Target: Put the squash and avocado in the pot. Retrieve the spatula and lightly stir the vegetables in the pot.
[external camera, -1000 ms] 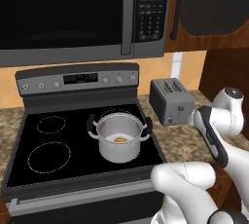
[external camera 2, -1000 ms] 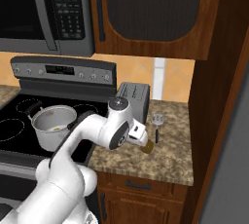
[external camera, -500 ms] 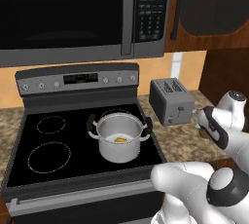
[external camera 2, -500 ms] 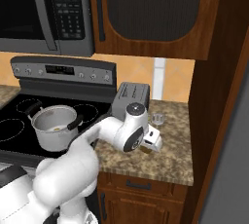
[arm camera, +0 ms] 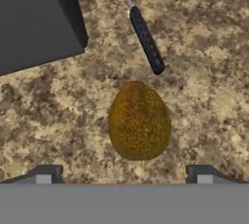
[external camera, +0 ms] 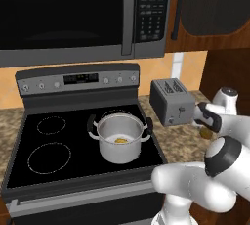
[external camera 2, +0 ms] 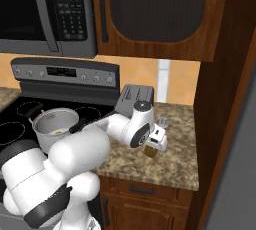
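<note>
The olive-brown avocado (arm camera: pixel 139 121) lies on the speckled counter right of the toaster, also seen as avocado (external camera 2: pixel 149 151). My gripper (arm camera: pixel 124 174) hangs open just above it, one fingertip (arm camera: pixel 46 173) on each side, touching nothing. Beyond the avocado lies the spatula (arm camera: pixel 146 40), black handle toward me, its silver head at the hand view's top edge. The steel pot (external camera: pixel 119 138) stands on the stove's right front burner with the yellow squash (external camera: pixel 121 141) inside. From the right base view the pot (external camera 2: pixel 55 124) is left of my arm.
The grey toaster (external camera: pixel 168 101) stands on the counter between stove and gripper; it appears as toaster (arm camera: pixel 34 18), a dark block. A dark wood cabinet side (external camera 2: pixel 225 99) bounds the counter on the right. A microwave (external camera: pixel 88 13) hangs over the stove.
The arm has swung further right past the toaster, and the hand has turned down over the avocado. The jaws have stayed open. Pot and squash have not moved.
</note>
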